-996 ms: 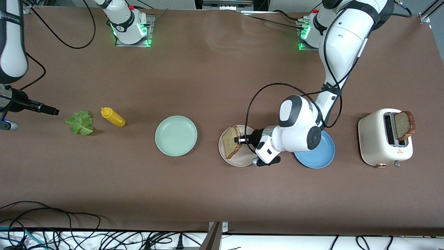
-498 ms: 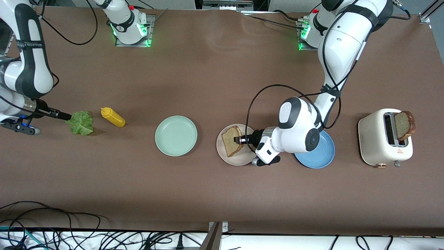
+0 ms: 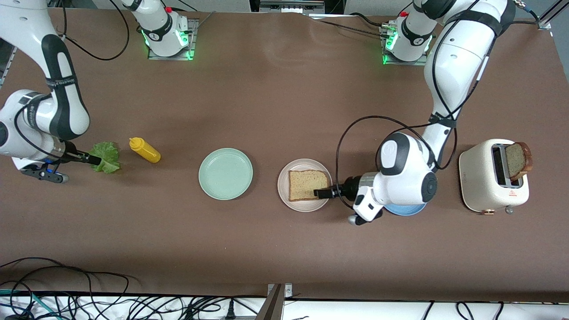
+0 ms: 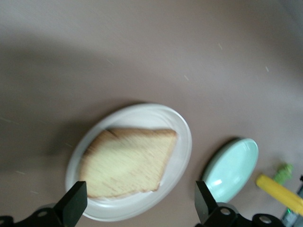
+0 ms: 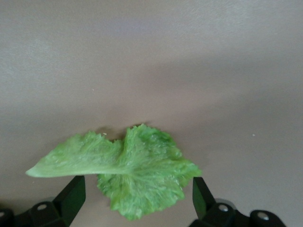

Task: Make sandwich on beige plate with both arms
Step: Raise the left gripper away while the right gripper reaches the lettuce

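Observation:
One brown bread slice (image 3: 308,185) lies flat on the beige plate (image 3: 284,175). My left gripper (image 3: 321,193) is open and empty, raised over the plate's edge toward the left arm's end. In the left wrist view the slice (image 4: 125,163) and plate (image 4: 182,139) lie just ahead of the open gripper (image 4: 139,194). A second slice (image 3: 518,160) stands in the toaster (image 3: 482,178). The green lettuce leaf (image 3: 106,156) lies on the table. My right gripper (image 3: 86,158) is open and low at the leaf's edge. In the right wrist view its gripper (image 5: 137,196) stands astride the leaf (image 5: 132,170).
A yellow squeeze bottle (image 3: 144,150) lies beside the lettuce. A mint-green plate (image 3: 225,173) sits between the bottle and the beige plate. A blue plate (image 3: 402,209) is mostly hidden under the left arm. Cables run along the table edge nearest the camera.
The left gripper let go of the bread, which went from tilted to flat on the beige plate, and drew back toward its own end. The right gripper came down to the lettuce.

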Robot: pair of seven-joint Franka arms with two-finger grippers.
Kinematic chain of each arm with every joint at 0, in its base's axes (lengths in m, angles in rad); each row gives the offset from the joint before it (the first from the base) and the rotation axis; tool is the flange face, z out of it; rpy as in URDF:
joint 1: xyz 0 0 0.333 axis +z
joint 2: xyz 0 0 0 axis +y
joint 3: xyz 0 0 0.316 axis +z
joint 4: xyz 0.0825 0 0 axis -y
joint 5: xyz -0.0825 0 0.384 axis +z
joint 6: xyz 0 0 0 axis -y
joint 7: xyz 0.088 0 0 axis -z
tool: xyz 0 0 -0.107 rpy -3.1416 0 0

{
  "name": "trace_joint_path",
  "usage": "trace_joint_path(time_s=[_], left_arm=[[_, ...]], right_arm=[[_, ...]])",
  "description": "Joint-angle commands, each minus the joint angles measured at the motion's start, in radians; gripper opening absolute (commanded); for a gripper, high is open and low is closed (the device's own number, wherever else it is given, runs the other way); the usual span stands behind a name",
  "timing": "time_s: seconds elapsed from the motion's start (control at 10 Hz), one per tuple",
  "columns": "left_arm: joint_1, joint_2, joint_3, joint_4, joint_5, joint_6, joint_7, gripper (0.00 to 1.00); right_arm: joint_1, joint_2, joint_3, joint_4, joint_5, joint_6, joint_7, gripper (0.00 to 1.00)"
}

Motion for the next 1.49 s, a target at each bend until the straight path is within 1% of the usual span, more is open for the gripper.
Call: trace_joint_path(time_s=[0.0, 0.1, 0.2, 0.4, 0.5, 0.6, 0.7, 0.8, 0.9, 1.0, 1.1, 1.19, 1.39], left_arm=[[0.005, -0.082, 0.088, -0.001, 0.149, -0.092, 0.011, 1.0], [0.033, -0.14, 0.098, -0.002, 0.239, -0.139, 0.01, 1.0], [0.075, -0.209, 0.098, -0.002, 0.315, -0.146, 0.011, 1.0], [0.09, -0.367, 0.099, -0.066, 0.404, -0.249, 0.008, 1.0], [0.091, -0.447, 0.099, -0.1, 0.479, -0.299, 0.005, 1.0], [0.109, -0.478, 0.098, -0.075, 0.51, -0.41, 0.003, 1.0], [0.141, -0.478, 0.098, -0.004, 0.507, -0.525, -0.001, 1.0], [0.151, -0.481, 0.105, 0.021, 0.51, -0.575, -0.042, 1.0], [0.157, -0.504, 0.127, 0.024, 0.513, -0.59, -0.103, 1.0], [0.157, -0.55, 0.154, 0.025, 0.53, -0.636, -0.107, 1.0], [0.157, -0.598, 0.153, 0.024, 0.582, -0.69, -0.107, 1.0], [0.156, -0.625, 0.15, 0.024, 0.605, -0.731, -0.107, 1.0], [0.159, -0.649, 0.159, 0.021, 0.604, -0.775, -0.109, 1.0]], right_arm=[[0.0, 0.016, 0.005, 0.009, 0.005, 0.008, -0.015, 1.0], [-0.003, 0.016, 0.022, 0.009, 0.011, 0.008, -0.014, 1.0], [-0.006, 0.016, 0.032, 0.009, 0.013, 0.008, -0.014, 1.0], [-0.009, 0.017, 0.034, 0.006, 0.013, 0.001, -0.015, 1.0], [-0.009, 0.023, 0.042, 0.008, 0.013, 0.001, -0.014, 1.0], [-0.009, 0.033, 0.051, 0.009, 0.029, 0.002, -0.015, 1.0], [-0.009, 0.036, 0.054, 0.009, 0.061, 0.001, -0.03, 1.0], [-0.009, 0.04, 0.057, 0.009, 0.08, 0.001, -0.052, 1.0], [-0.009, 0.045, 0.058, 0.009, 0.085, -0.001, -0.056, 1.0], [-0.011, 0.056, 0.059, 0.009, 0.083, 0.001, -0.058, 1.0], [-0.012, 0.065, 0.059, 0.011, 0.085, 0.001, -0.067, 1.0], [-0.014, 0.074, 0.059, 0.012, 0.086, 0.001, -0.069, 1.0], [-0.024, 0.088, 0.062, 0.016, 0.129, 0.001, -0.082, 1.0]])
